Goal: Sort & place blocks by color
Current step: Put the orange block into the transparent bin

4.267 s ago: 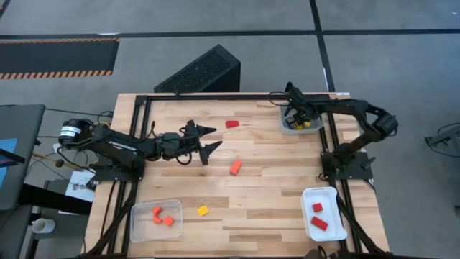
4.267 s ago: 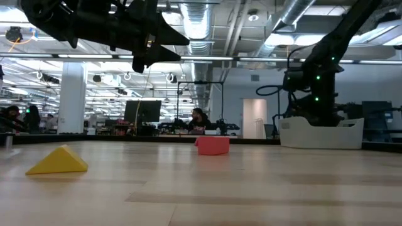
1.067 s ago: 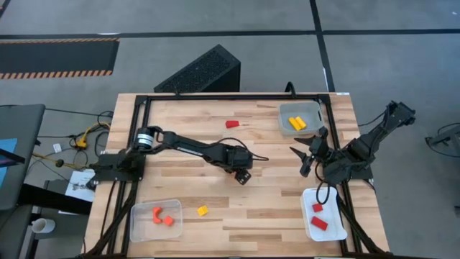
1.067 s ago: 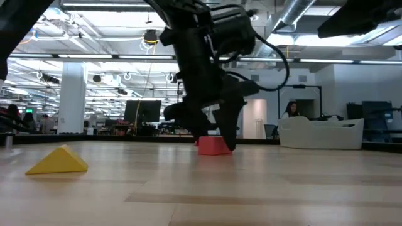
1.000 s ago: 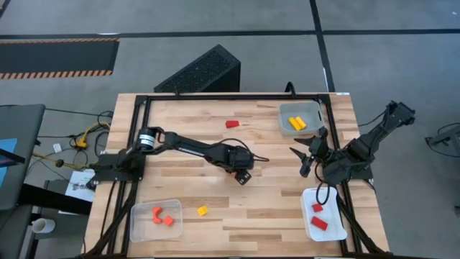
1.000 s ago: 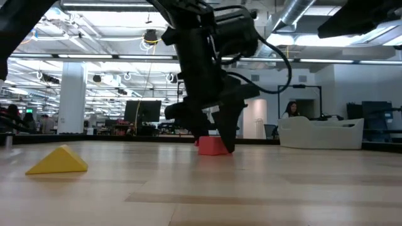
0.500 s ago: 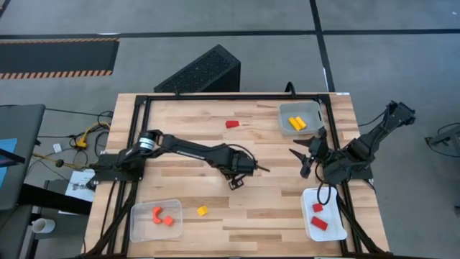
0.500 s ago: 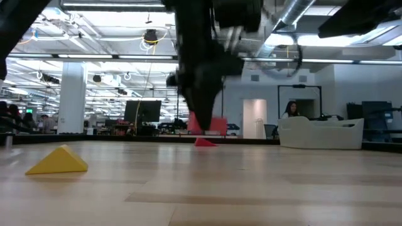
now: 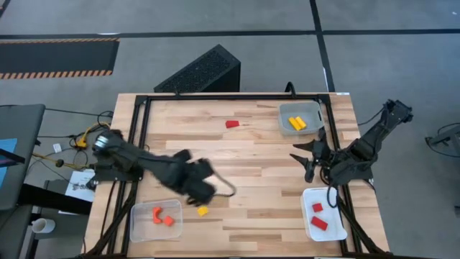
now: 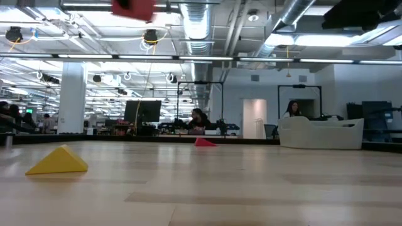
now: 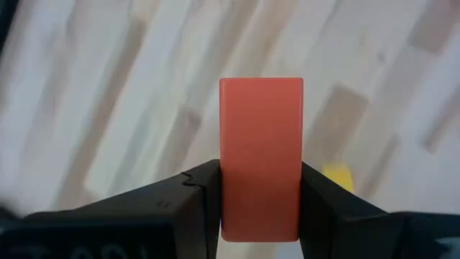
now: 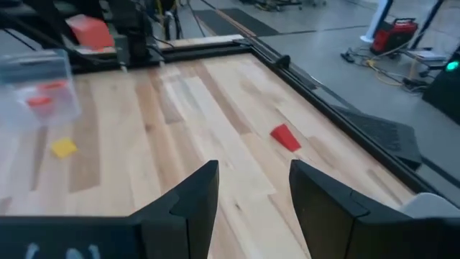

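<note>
Blocks in red, orange and yellow are partly sorted across a wooden tabletop [image 9: 259,144]. The left end effector [image 11: 260,208] is clamped on an orange block [image 11: 261,158], held upright between its two fingers and lifted clear of the wood. From above, that arm reaches toward the near left corner, close to a clear tray [image 9: 136,219] that already holds two orange blocks [image 9: 162,216]. In the low view the carried block shows high up at the top edge, well above the surface.

A yellow block [image 9: 203,211] lies loose on the tabletop, just beside the left arm and near the orange tray. A red block [image 9: 232,124] lies alone toward the far side, well apart from everything else.

A tray at the far right [image 9: 313,109] holds two yellow blocks [image 9: 296,122]. A white tray at the near right [image 9: 334,216] holds two red blocks [image 9: 317,216].

The right end effector [image 12: 253,188] waits at the right edge of the tabletop, between those two trays, with its fingers parted and nothing between them.

Six blocks appear to be sorted already. The carried orange one seems about to join its tray, which would leave the loose yellow block and the loose red block to be placed.
</note>
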